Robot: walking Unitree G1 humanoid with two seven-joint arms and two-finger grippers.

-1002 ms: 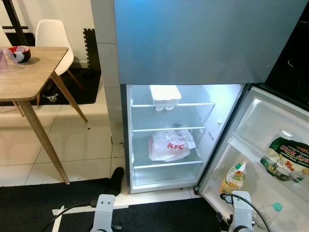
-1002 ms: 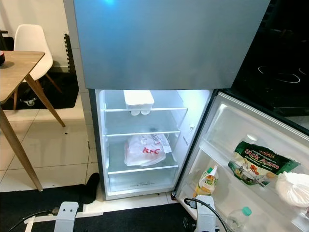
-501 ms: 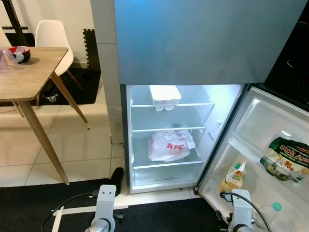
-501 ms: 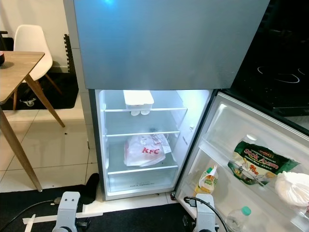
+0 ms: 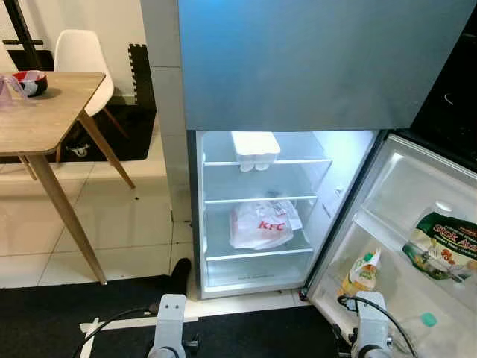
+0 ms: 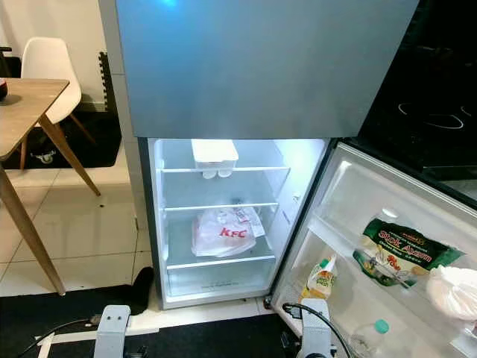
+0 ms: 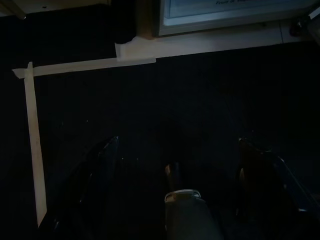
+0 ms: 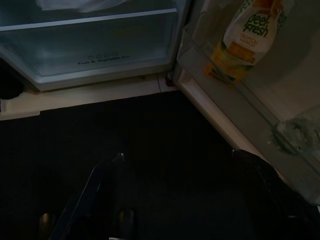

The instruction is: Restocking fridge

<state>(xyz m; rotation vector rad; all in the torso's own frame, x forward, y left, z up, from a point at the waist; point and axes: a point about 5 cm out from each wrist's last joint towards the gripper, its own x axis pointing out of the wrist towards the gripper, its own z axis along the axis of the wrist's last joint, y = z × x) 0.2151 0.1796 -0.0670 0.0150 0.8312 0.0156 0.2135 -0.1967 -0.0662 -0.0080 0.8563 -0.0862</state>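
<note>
While we are standing on the dark mat (image 5: pixel 74 313) before the open fridge (image 5: pixel 257 216), little is changing from a second ago: our left arm (image 5: pixel 169 328) is sitting slightly further right along the bottom edge than it was, the right arm (image 5: pixel 370 328) is keeping its place beside the door, and the shelves are looking just as before. We are seeing a white KFC bag (image 5: pixel 259 224) lying on the lower glass shelf, and a white tray (image 5: pixel 255 146) resting on the top shelf under the closed freezer door (image 5: pixel 313 60). On the open fridge door (image 6: pixel 387 246) a green soup packet (image 6: pixel 393 252) is leaning in the upper bin, an orange juice pouch (image 6: pixel 321 279) is standing in the lower bin, and a bottle with a green cap (image 6: pixel 370 335) is sitting lower down. Only the right eye is catching a white bag (image 6: pixel 453 291) beside the soup packet; the left eye is giving us the wooden table (image 5: pixel 37 119) with a red bowl (image 5: pixel 31 80) and a white chair (image 5: pixel 80 56). Our left gripper (image 7: pixel 175 165) is hanging over the mat near tape strips (image 7: pixel 82 65), fingers spread apart and holding nothing; our right gripper (image 8: pixel 175 170) is likewise parted and empty, pointing toward the fridge base and the pouch
</note>
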